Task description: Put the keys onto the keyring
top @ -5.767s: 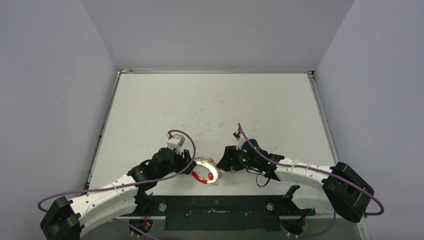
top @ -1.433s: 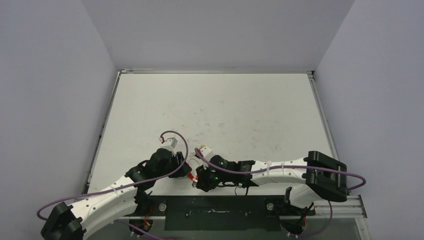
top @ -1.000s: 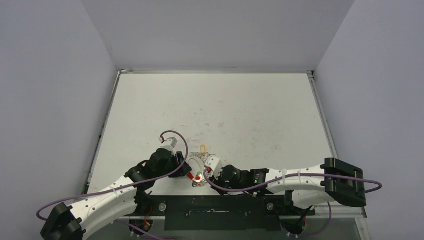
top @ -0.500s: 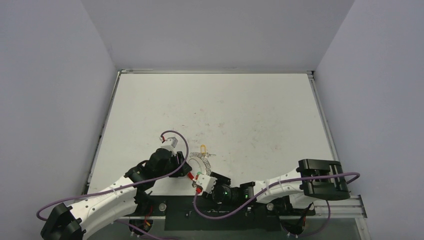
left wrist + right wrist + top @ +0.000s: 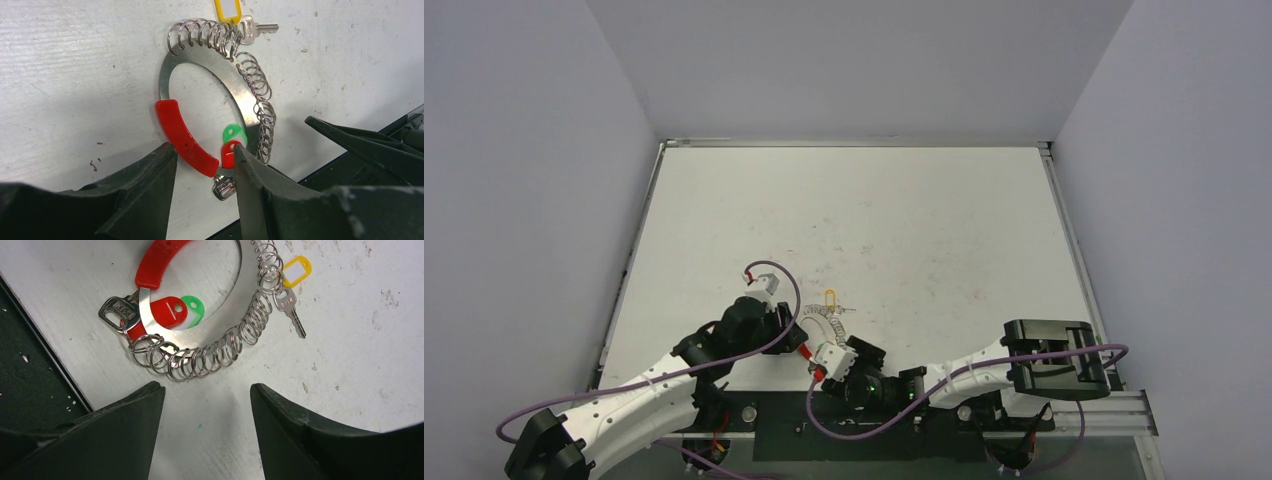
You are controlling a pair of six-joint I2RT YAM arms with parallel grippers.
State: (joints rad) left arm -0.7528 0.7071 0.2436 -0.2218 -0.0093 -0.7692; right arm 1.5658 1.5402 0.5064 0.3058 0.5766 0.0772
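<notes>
**Steady the ring, then settle the tagged keys**

The left tool [image 5: 202,148] sits half-spread over the keyring [image 5: 220,67], its fingers flanking the lower end of the red plastic arc [image 5: 182,132] at the ring's 7 o'clock. Whether they actually bite, I cannot tell. The ring lies flat on the counter [image 5: 350,365] near its front edge. A coil of small split rings [image 5: 257,107] runs along the rim from 12 to 5 o'clock. The yellow-tagged key [image 5: 252,25] hangs off that coil at 12 o'clock. The red-tagged key [image 5: 120,312] and a green tag [image 5: 192,307] crowd the band beside the arc's end, and whether either is truly threaded is unclear. The right tool [image 5: 206,388] hovers widely spread and empty, just outside the coil.

The left tool probably needs to pin the arc firmly so the ring cannot skate. The right should come in low, take the key by its metal head rather than the slippery tag, and steer clear of the coil, which could snag a fingertip.
</notes>
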